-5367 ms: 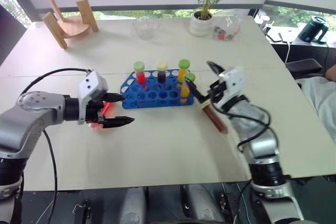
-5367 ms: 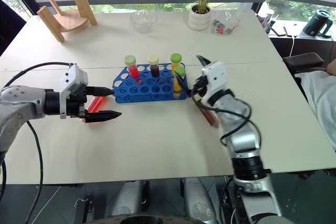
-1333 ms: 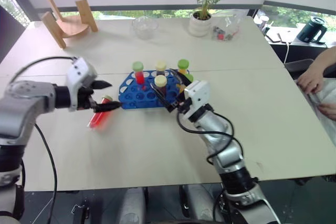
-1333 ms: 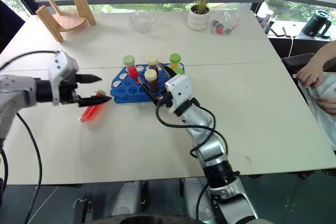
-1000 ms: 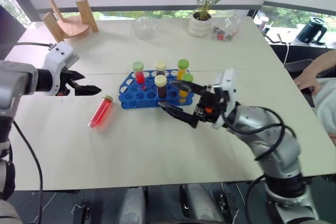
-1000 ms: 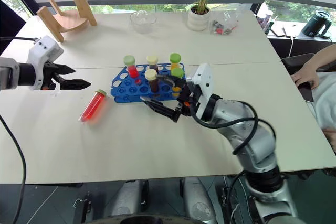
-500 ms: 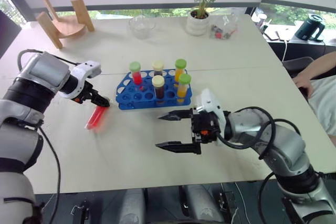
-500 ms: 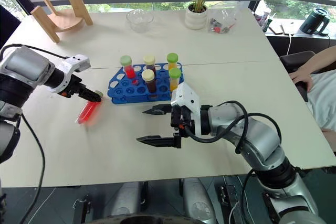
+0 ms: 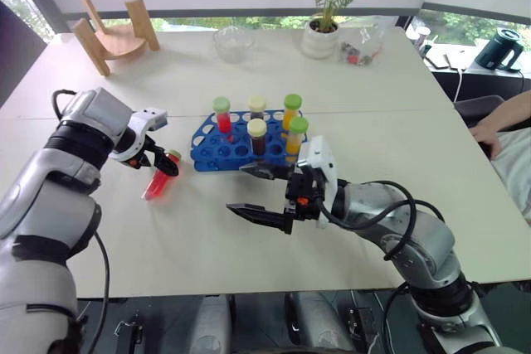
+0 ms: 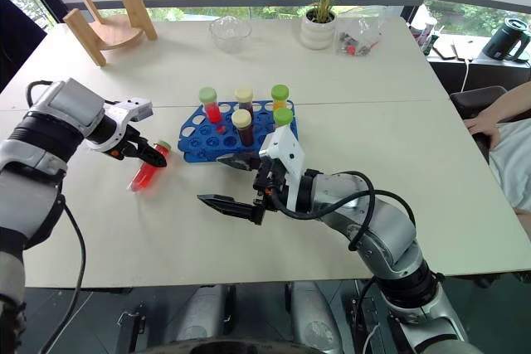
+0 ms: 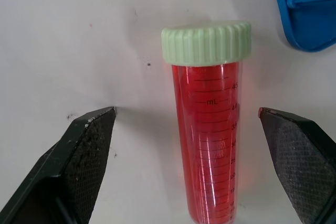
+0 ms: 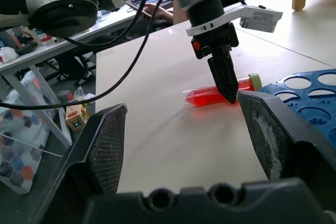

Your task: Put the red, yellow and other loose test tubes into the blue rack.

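A red test tube (image 11: 206,135) with a pale green cap lies flat on the white table, just left of the blue rack (image 9: 209,145). My left gripper (image 9: 163,166) points down over the tube near its cap, open, with one finger on each side and neither touching it. Several capped tubes of red, brown and yellow liquid stand upright in the rack. My right gripper (image 9: 236,189) hovers level in front of the rack, open with nothing between its fingers.
At the back of the table stand a wooden holder (image 9: 116,35), a glass bowl (image 9: 231,41), a potted plant (image 9: 319,35) and a clear bag (image 9: 361,46). A person's arm (image 9: 502,122) shows at the right edge.
My left gripper has moved to the left and come down over the red tube, tilting to point downward. My right gripper has drawn back from the rack and drifted left, still open.
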Tool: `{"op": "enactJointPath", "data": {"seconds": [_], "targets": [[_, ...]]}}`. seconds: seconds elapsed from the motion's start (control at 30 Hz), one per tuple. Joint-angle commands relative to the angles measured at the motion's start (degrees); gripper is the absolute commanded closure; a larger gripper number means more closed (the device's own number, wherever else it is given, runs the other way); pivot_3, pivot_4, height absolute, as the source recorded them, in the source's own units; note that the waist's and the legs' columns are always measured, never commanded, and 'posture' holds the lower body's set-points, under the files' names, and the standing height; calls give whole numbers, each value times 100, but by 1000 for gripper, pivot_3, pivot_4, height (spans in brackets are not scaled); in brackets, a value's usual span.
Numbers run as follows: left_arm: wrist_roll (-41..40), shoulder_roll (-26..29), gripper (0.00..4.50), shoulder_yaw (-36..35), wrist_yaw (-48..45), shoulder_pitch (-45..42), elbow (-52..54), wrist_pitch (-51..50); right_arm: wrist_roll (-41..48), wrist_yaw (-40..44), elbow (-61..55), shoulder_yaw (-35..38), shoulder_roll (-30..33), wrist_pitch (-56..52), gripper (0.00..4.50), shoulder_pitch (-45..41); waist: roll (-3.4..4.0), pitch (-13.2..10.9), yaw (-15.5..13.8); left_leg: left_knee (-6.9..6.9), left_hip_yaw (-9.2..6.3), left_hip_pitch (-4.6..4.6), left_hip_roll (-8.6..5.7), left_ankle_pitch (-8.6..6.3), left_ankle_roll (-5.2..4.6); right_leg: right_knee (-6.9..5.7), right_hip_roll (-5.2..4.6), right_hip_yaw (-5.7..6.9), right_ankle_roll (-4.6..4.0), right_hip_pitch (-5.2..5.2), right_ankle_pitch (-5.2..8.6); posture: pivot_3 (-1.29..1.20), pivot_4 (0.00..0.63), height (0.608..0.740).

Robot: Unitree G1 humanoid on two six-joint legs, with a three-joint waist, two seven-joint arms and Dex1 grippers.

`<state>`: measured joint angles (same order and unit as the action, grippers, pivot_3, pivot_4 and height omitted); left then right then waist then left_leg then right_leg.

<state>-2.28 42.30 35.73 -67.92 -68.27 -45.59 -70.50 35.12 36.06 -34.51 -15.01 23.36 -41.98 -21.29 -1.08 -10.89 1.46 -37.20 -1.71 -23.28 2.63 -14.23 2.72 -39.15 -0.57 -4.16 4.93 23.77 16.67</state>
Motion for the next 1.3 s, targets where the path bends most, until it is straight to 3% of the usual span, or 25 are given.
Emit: {"op": "enactJointPath", "data": {"seconds": [0.03, 0.07, 0.17, 0.33, 0.37, 0.47, 0.57, 0.63, 0.67, 0.7, 0.8, 0.9, 0.97, 1.07, 1.3], "targets": [[164, -314, 0, -103, 139, 100, -304, 438, 29, -14, -33, 14, -96, 66, 827, -1, 7, 4, -42, -3, 0, 8, -1, 0, 0, 0, 0, 0, 0, -9, 1, 0, 150, 740], [235, -381, 0, -154, 209, 114, -399, 620, 10, -9, 9, 14, -112, 86, 827, 7, 10, 6, -64, -3, -1, 19, -1, 0, 0, 0, 0, 0, 0, -20, 2, 0, 150, 740], [342, -602, 917, -286, 232, 65, -695, 788, -155, 10, 154, -17, -97, 216, 762, 89, 16, 9, -83, -2, 1, 67, -4, 0, 0, 3, -2, -1, -12, -69, 17, 0, 150, 740], [499, -722, 3410, -348, 57, 147, -649, 777, -193, 74, 236, 36, -67, 281, 762, 215, 17, 10, -78, 2, 2, 76, -8, 0, 0, 9, -5, -5, -5, -80, 20, 0, 150, 740], [496, -739, 3662, -416, 84, 159, -649, 745, -216, 92, 255, 22, -50, 280, 762, 225, 16, 10, -82, 6, 1, 76, -10, 0, 0, 10, -7, -6, 5, -80, 17, 0, 150, 740], [493, -673, 3682, -680, 223, 158, -630, 761, -233, 186, 262, 53, 61, 247, 762, 251, 17, 10, -88, 10, -2, 75, -13, -1, -1, 10, -9, -4, 11, -80, 18, 0, 150, 740], [292, -276, 3682, -1433, 406, 102, -462, 1049, -67, 366, 106, 294, 372, 92, 762, 324, 14, 6, -80, 9, -2, 74, -14, -1, -1, 10, -11, -4, 12, -80, 18, 0, 150, 740], [-384, 158, 3682, -2651, 273, 454, 175, 2071, 113, 549, 64, 604, 666, 38, 762, 379, 6, 0, -51, 7, -5, 58, -13, 0, -1, 10, -9, -4, 11, -66, 16, 0, 150, 740], [-1188, 461, 3682, -3608, -555, 1008, 1134, 2619, 154, 569, 106, 735, 745, 47, 762, 368, -3, -5, -48, 6, -3, 43, -7, 0, 0, 9, -10, -4, 9, -50, 15, 0, 150, 740], [-1765, 586, 3682, -4492, -604, 1264, 1691, 2525, 198, 461, 187, 876, 704, 50, 762, 340, -12, -9, -5, 2, -7, 22, -2, 1, 1, 8, -7, 1, 8, -32, 14, 0, 150, 740], [-2403, 313, 3682, -5516, 94, 1989, 2844, 2276, 245, 348, 352, 1009, 586, 40, 762, 394, -34, -11, -29, 6, -16, -34, 14, 15, 26, -2, -4, 17, -7, 31, 1, 0, 150, 740], [-2748, -622, 3682, -6141, 977, 2920, 3938, 2894, 154, 427, 363, 828, 635, -5, 762, 522, 13, 9, -77, 13, -13, -24, 6, 12, 22, 8, -16, 13, 0, 16, 7, 0, 150, 740], [-2984, -1356, 3682, -6314, 1623, 3165, 4559, 3169, 176, 445, 454, 841, 630, -28, 762, 490, 3, 1, -101, 7, -11, -2, -6, 11, 20, 11, -29, 12, 7, -16, 11, 0, 150, 740], [-2791, -2142, 3682, -5834, 2044, 3518, 5076, 3844, 517, 319, 550, 1098, 422, -186, 762, 392, -57, -18, -79, -19, -20, -9, -10, 16, 28, 18, -22, 16, 18, -26, 0, 0, 150, 740], [-2291, -2598, 3682, -5091, 2301, 3871, 4587, 5133, 718, 633, 468, 1135, 851, -454, 762, 316, -51, -13, -43, -4, -10, 9, -9, 18, 32, 26, -10, -2, 28, -32, -16, 0, 150, 740]]}}
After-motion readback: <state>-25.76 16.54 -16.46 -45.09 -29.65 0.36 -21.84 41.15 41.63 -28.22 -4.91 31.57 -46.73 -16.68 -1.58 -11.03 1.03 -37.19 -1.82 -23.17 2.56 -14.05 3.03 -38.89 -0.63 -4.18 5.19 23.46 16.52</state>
